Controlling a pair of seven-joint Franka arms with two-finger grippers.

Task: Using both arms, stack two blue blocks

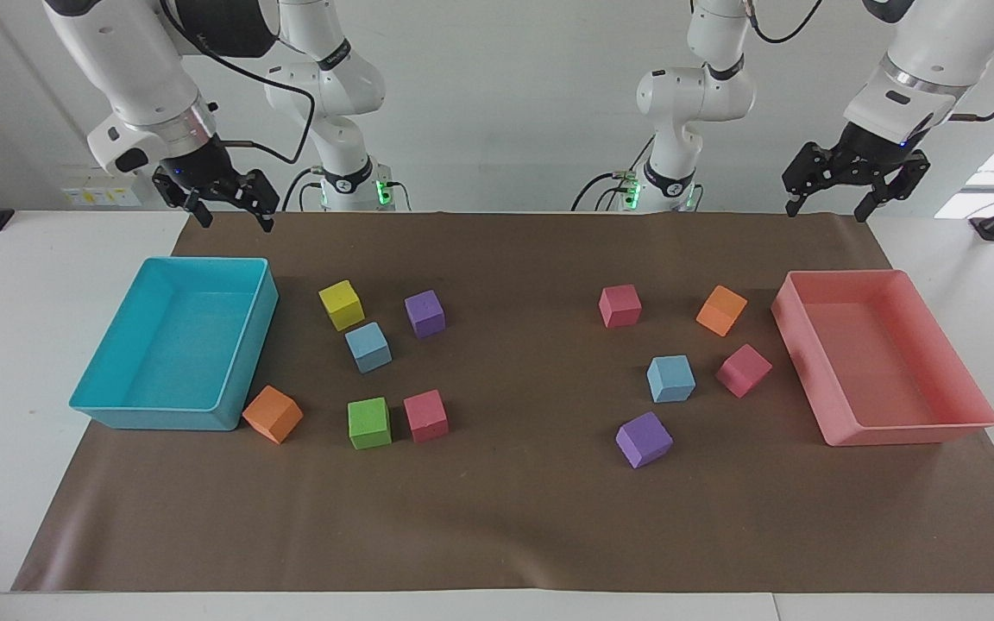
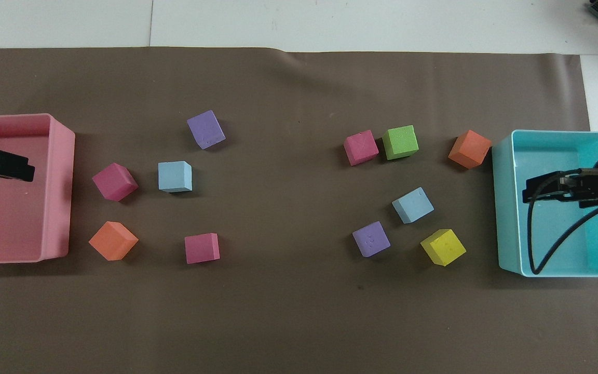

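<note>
**A:** Where are the two small sky-blue foam cubes? Grip tips?

**B:** Both sit on the brown-covered tabletop [image 1: 497,526]: one [image 1: 368,347] by the yellow foam cube [image 1: 342,304], the other [image 1: 670,379] beside a pink foam cube [image 1: 744,370]. Probably light and squishy, so pinch flat opposite sides gently. The right gripper [image 1: 223,205] is up over the turquoise plastic tray [image 1: 247,345], the left gripper [image 1: 842,188] over the pink plastic tray [image 1: 808,362]; both have their fingers apart and empty.

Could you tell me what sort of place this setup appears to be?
Probably a robotics lab: two white arms above a table with a brown mat, scattered foam cubes including two blue blocks, and turquoise and pink trays.
</note>
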